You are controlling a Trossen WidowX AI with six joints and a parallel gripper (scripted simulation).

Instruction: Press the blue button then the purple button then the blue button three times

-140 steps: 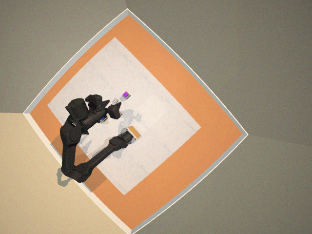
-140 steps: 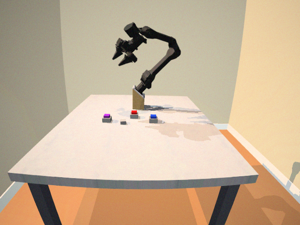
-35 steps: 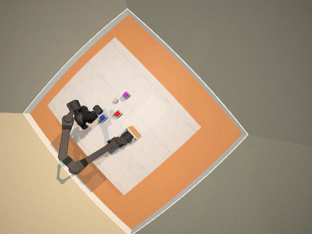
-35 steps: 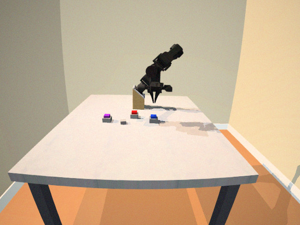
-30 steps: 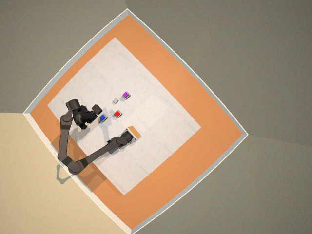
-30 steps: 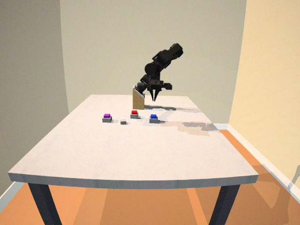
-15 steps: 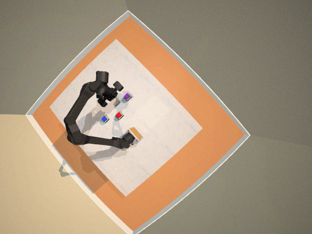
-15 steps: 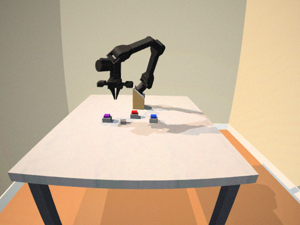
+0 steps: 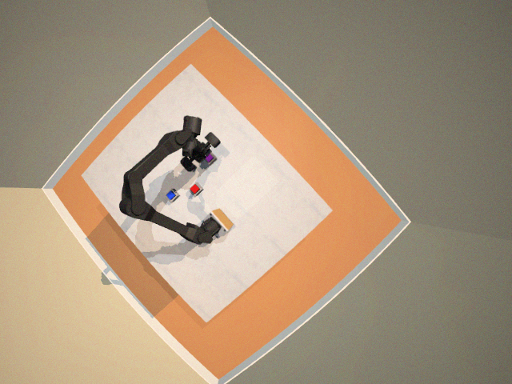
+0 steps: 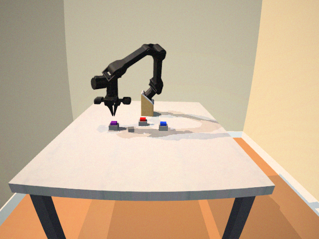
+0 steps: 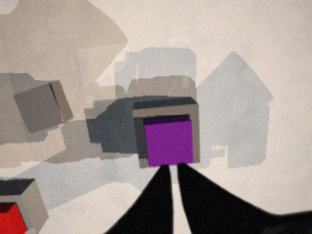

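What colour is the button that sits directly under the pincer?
Purple. The purple button shows best in the wrist view, above the shut pincer.

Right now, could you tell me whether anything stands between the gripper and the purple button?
Nothing visible does. The shut gripper hangs directly above the purple button with open air between; the small grey block sits off to one side.

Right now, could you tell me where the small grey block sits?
In the exterior view, the grey block sits between the purple button and red button, slightly nearer the camera.
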